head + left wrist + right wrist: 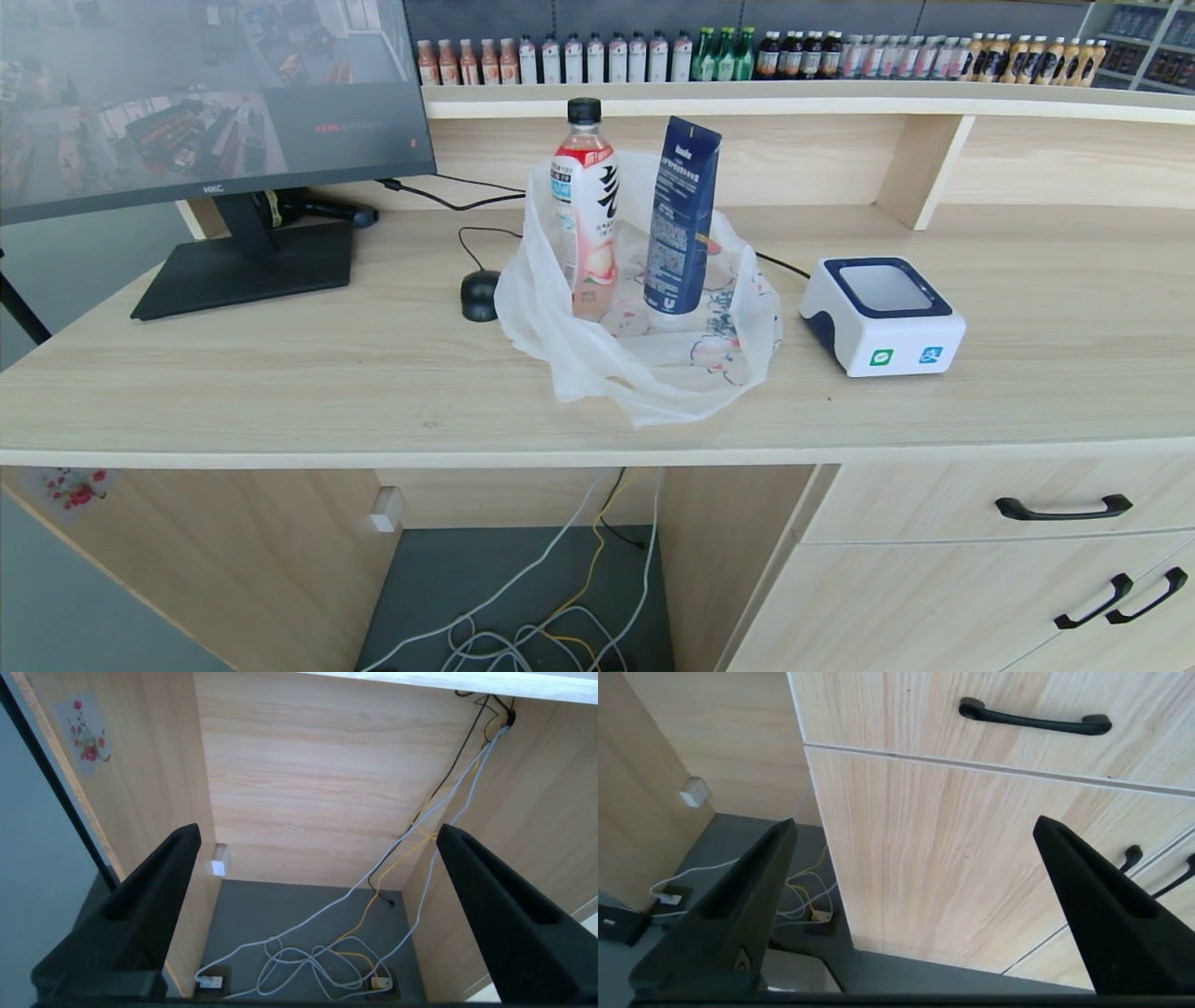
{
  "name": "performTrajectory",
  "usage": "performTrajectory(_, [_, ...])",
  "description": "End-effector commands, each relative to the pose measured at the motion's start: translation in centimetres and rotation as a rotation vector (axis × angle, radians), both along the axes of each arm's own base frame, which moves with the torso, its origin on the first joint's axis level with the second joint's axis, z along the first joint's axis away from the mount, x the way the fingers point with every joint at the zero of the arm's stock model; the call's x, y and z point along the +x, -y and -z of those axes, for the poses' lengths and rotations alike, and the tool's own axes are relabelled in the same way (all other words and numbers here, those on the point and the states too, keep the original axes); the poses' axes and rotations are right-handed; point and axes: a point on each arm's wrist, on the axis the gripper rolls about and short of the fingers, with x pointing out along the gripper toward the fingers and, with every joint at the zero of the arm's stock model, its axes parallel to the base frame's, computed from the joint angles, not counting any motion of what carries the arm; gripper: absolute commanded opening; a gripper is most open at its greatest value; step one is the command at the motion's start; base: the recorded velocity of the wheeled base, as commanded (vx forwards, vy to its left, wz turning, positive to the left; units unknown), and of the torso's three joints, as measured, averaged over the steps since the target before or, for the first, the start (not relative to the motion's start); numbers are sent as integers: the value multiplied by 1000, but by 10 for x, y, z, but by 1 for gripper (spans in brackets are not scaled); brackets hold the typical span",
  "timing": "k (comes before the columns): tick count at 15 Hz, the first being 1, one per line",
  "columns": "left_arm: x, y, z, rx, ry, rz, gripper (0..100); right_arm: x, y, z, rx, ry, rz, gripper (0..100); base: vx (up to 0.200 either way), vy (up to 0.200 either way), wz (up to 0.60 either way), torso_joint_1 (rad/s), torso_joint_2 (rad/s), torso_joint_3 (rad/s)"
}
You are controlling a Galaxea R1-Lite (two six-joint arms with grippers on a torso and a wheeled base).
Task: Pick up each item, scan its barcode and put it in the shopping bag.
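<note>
The pink-labelled bottle point(586, 210) stands upright, black cap up, inside the white translucent shopping bag point(653, 383) on the counter point(280, 373). At the bottle's three o'clock, also in the bag, the dark blue tube point(681, 219) stands with its flat crimped end up, leaning slightly. The scanner point(882, 315) sits at the bag's three o'clock. The left gripper point(318, 835) and right gripper point(915, 826) are below the countertop, both spread wide and holding nothing.

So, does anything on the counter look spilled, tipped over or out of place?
Nothing stands out. The bottle and the tube stand in the bag, the tube leaning slightly, the scanner sits flat beside it, and the counter shows no spill.
</note>
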Motion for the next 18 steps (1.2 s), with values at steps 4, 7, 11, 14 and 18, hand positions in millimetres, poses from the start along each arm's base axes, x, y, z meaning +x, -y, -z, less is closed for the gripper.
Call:
performTrajectory(4, [0,0,0,0,1,1,100,0,0,0,1,2,22,100,0,0,0,0,0,0])
performTrajectory(7, [0,0,0,0,1,-1,100,-1,-3,0,8,12,166,100,0,0,0,0,0,0])
performTrajectory(11, [0,0,0,1,1,1,100,-4,-2,1,45,48,66,100,0,0,0,0,0,0])
performTrajectory(14, [0,0,0,0,1,-1,100,-5,-2,1,48,54,69,100,0,0,0,0,0,0])
performTrajectory(18, [0,0,0,-5,1,-1,100,-8,-2,2,51,93,86,100,0,0,0,0,0,0])
